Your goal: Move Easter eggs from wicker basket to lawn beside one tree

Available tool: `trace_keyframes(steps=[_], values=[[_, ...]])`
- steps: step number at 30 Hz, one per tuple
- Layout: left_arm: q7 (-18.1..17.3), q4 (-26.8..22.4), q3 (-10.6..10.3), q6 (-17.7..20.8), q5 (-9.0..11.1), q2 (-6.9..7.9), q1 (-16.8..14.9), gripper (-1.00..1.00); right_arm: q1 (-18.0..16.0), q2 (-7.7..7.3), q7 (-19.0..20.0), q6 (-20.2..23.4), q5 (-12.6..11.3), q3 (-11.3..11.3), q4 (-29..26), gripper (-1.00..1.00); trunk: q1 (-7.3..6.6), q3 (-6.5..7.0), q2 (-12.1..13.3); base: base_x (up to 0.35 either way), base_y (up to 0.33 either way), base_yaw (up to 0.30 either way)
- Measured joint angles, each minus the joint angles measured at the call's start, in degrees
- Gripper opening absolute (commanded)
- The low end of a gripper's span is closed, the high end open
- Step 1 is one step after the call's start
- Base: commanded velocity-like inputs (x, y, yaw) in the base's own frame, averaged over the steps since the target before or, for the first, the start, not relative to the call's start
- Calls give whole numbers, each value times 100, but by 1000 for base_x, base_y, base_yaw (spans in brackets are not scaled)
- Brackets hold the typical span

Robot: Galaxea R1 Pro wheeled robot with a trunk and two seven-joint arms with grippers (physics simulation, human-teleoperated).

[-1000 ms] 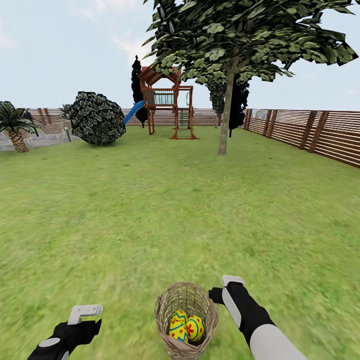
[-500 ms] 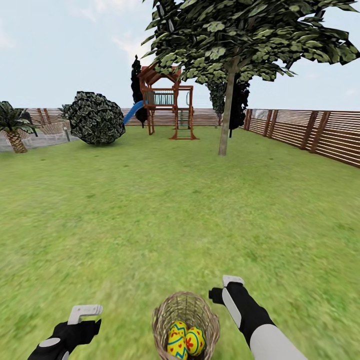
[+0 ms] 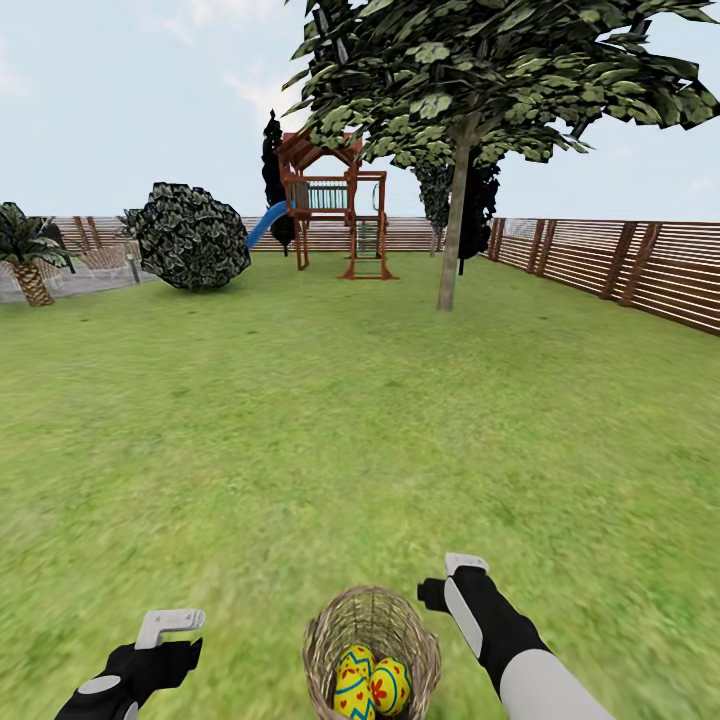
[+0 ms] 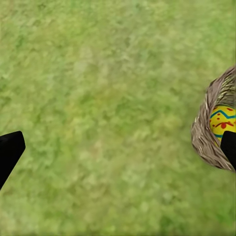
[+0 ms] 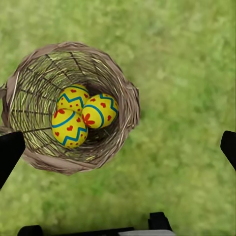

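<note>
Beside the basket [image 3: 372,650], where all three eggs [image 5: 81,114] still lie, the right gripper [image 3: 450,578] hangs close with jaws spread wide and empty, nearer than the equally open left gripper [image 3: 165,625], well apart on the basket's other side.

Eggs: three Easter eggs [image 5: 82,115], yellow with blue-green zigzag bands and red marks, lie touching one another at the bottom of the basket.
Basket: the round, tan, open-weave wicker basket [image 3: 372,614] stands upright on the grass at the near edge of the head view.
Lawn: the mottled green lawn [image 3: 330,420] runs flat to the far fence.
Tree: the tree [image 3: 455,205] with a pale, slightly leaning trunk and blocky green leaves stands well apart from the basket, far across the lawn.
</note>
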Motion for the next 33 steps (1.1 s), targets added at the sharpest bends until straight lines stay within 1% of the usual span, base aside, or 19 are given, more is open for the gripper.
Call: trace_keyframes(steps=[6,33], values=[[2,-3,8,-1,3,0,0,100,0,2,0,0,0,0,35,100,0,0,0,0,0,0],[-3,-4,15,-8,12,11,4,100,-1,6,8,2,0,-1,339,100,594,-487,-1085,0,0,0]])
